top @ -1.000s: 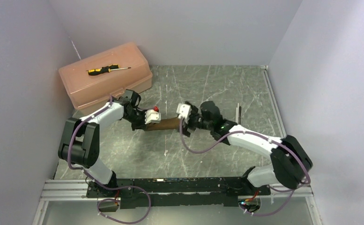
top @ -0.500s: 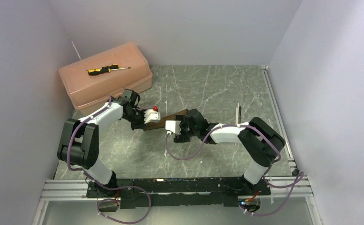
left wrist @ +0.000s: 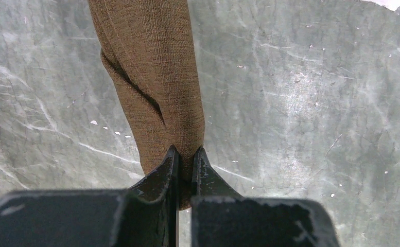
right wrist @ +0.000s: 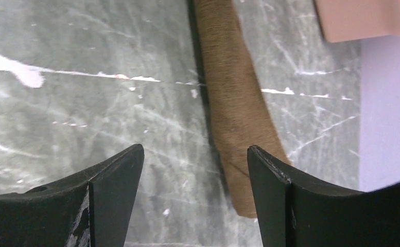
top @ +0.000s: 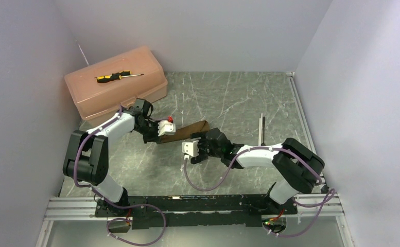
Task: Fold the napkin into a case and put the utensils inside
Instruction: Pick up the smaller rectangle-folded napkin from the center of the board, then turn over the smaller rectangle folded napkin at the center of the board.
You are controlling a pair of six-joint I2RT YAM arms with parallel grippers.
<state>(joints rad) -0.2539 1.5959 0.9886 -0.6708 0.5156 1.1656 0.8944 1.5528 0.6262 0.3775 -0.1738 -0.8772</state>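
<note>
At the far left of the table [top: 239,92] sits a pink box [top: 116,86] against the wall, with a yellow-and-black-handled screwdriver [top: 118,76] lying on its lid. Just in front of it the left arm bends low from its base, elbow out to the left, forearm reaching rightward; the left gripper [left wrist: 186,162] has its two fingers pressed together on the near end of the napkin [left wrist: 154,77], which is folded into a narrow brown strip running away from it across the marbled surface, a diagonal fold line showing along its side. Right of that, the right arm lies low with its forearm stretched leftward; the right gripper [right wrist: 192,175] hovers over bare table with its fingers spread wide and nothing between them, the cloth's free end just beside its right fingertip. Farther right, well apart, the thin grey utensils [top: 262,128] lie on the table, details too small to tell.
</note>
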